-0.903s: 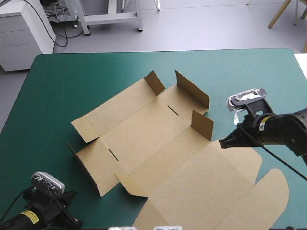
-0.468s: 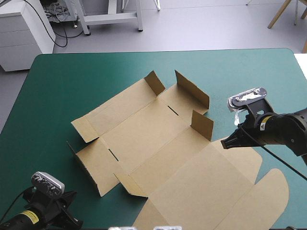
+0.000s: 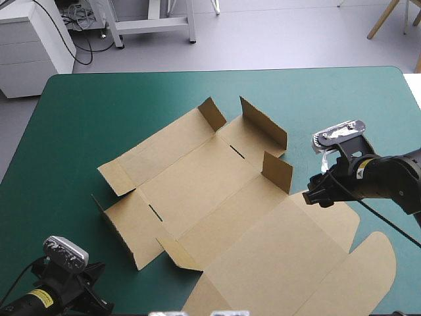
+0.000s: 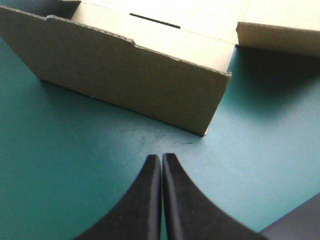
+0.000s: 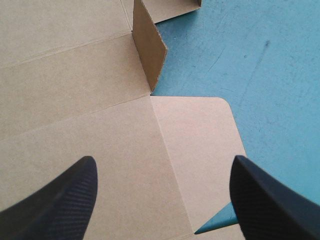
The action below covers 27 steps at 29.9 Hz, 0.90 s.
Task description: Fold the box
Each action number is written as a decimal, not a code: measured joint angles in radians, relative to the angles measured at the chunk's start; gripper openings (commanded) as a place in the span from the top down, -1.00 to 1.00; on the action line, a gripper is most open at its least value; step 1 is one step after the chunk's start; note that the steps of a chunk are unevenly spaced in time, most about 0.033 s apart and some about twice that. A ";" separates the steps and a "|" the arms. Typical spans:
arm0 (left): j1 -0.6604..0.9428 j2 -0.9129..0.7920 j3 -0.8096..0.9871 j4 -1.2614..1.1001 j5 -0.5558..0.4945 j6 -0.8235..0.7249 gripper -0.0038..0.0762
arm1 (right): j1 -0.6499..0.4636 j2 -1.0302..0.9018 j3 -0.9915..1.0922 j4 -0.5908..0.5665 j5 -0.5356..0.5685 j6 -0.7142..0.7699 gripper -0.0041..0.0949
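Box (image 3: 217, 197): a brown cut sheet, lying at the middle of the teal-green cover (image 3: 99, 118) and running to the near right edge.

High view:
- Sheet mostly flat. Short flaps stand up at the far end and at the near left.
- Lid panel with its rounded ears lies flat toward the near right.
- Nothing on the board has shifted against the earlier pictures.
- Right gripper (image 3: 314, 196) has stayed in place over the edge where the lid panel meets the body. Its tip now reads blunter than just before, consistent with the fingers parting.
- Left gripper (image 3: 89, 299) parked at the near left corner, unmoved.

Left wrist view:
- Black fingers pressed together in one point.
- They rest over bare cover, aimed at the raised side wall (image 4: 130, 85) standing just ahead, not touching it.
- A slot (image 4: 154, 21) shows in the panel beyond.

Right wrist view:
- Fingers spread wide, holding nothing.
- Below and between them lie the lid panel's crease and a rounded tab (image 5: 200, 150), flat on the cover.
- One upright flap (image 5: 150, 55) stands ahead.

Judgement: the right arm appears to be setting up to take the upright flap. No fold made by this move yet; task looks early.
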 measured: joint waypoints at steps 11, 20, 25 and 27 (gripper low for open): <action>0.000 0.000 0.000 0.018 0.000 0.000 0.93 | 0.000 0.050 -0.002 0.068 -0.052 -0.103 -0.35; 0.000 0.000 0.000 0.025 0.000 0.000 0.93 | 0.000 0.260 -0.132 0.067 -0.094 -0.218 -0.34; 0.000 0.000 0.000 0.025 0.000 0.000 0.93 | 0.000 0.401 -0.238 0.072 -0.098 -0.272 -0.34; 0.000 0.000 0.000 0.025 0.000 0.000 0.93 | 0.000 0.459 -0.263 0.074 -0.089 -0.293 -0.33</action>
